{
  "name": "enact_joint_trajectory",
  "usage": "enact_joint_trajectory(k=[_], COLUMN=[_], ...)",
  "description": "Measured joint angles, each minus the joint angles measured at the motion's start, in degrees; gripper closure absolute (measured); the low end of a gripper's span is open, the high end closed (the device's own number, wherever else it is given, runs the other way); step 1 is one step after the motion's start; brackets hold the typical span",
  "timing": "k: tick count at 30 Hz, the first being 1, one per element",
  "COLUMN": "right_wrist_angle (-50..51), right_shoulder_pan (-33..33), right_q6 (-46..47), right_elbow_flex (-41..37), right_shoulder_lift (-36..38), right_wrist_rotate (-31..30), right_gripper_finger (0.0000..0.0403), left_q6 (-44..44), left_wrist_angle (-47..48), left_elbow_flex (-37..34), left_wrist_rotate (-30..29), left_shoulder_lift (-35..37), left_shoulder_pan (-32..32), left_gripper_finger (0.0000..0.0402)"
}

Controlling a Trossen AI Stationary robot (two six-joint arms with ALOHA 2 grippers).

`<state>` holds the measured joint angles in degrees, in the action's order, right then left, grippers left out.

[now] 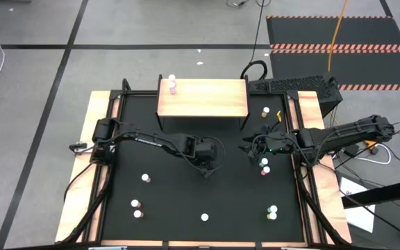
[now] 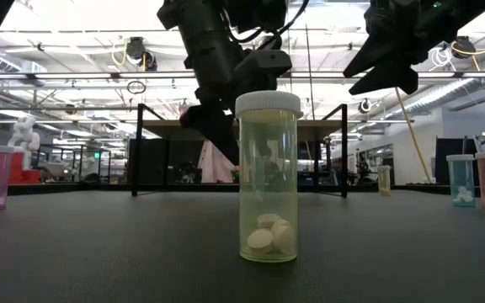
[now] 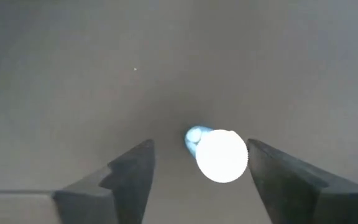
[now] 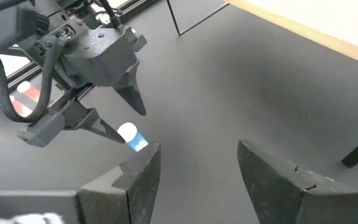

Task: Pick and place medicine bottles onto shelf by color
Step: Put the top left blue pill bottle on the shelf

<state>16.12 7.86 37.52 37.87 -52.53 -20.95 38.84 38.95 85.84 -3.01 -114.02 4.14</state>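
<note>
Low view puts your nearest thing at frame centre: a yellow-green clear bottle with white cap [image 2: 268,177] upright on the black worktop [image 2: 99,252]. Behind it, your left pincer [image 3: 197,168] stands open astride a pale blue white-capped bottle [image 3: 213,152]. Your right pincer [image 4: 197,168] hovers open. Farthest, upper centre of the high view, the light-wood shelf [image 1: 207,97] carries two pink bottles [image 1: 172,85].
</note>
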Motion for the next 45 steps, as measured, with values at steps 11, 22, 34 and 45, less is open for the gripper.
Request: enact_joint_trajectory(k=[11,22,34,45], right_wrist_angle=[0.02,-0.06,-1.33,-1.68], right_shoulder_pan=[0.00,-0.01,-0.27,-2.95], right_q6=[0.83,0.81,-3.90,-7.99], right_elbow_flex=[0.00,0.00,0.00,0.00], right_shoulder_lift=[-0.02,-0.04,-0.04,-0.04], right_wrist_rotate=[0.01,0.02,-1.86,-1.73], right_gripper_finger=[0.0195,0.0195,0.0195,0.0195], left_q6=[-2.24,-0.14,-7.28,-16.00], left_wrist_angle=[-0.21,2.81,21.31,29.73], left_elbow_flex=[0.00,-0.02,10.65,29.84], left_wrist_rotate=[0.00,1.71,4.50,-0.97], left_shoulder_lift=[0.00,3.10,10.79,10.05], left_shoulder_pan=[0.02,-1.18,-7.33,-17.68], left_gripper_finger=[0.0276,0.0274,0.0273,0.0273])
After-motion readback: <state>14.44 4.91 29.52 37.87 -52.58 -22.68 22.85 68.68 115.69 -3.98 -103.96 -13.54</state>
